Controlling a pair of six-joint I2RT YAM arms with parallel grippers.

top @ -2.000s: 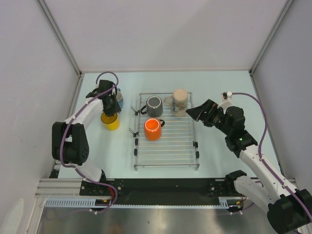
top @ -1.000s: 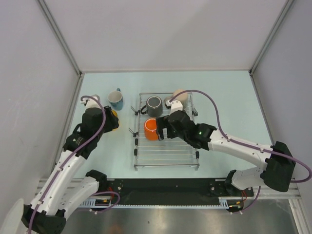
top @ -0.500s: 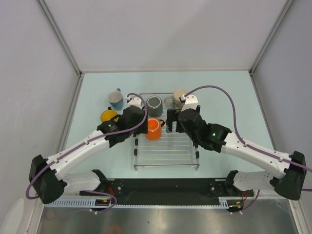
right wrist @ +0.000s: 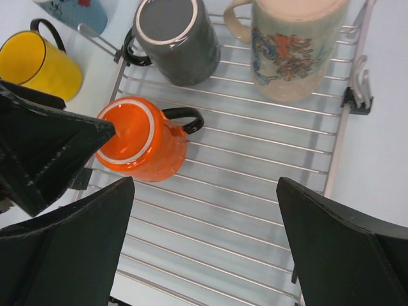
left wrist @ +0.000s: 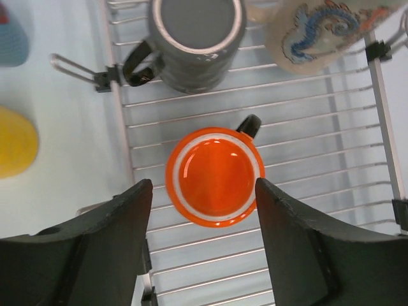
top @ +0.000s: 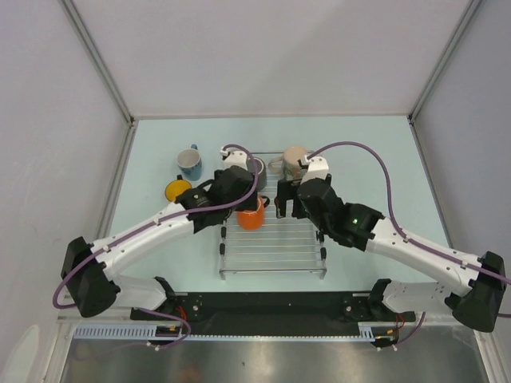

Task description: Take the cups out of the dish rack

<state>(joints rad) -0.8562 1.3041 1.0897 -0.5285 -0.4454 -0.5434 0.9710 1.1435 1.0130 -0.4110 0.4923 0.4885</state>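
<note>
Left wrist view shows our left gripper (left wrist: 203, 186) spread wide above the orange mug (left wrist: 215, 177), one finger on either side. That mug sits on the dish rack (top: 275, 247) near its left edge, with the dark grey mug (left wrist: 194, 32) and beige mug (right wrist: 293, 44) at the far end. Our right gripper (right wrist: 204, 191) hangs open over bare bars. The yellow mug (top: 177, 190) and blue mug (top: 190, 163) stand on the counter (top: 359, 152).

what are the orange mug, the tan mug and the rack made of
Orange mug: looks like glazed ceramic, glossy, with a pale ring on its upturned end. Tan mug: probably ceramic too, duller, with a painted blue-and-orange motif. Dish rack: thin shiny silver wire, likely chromed or stainless steel.
</note>
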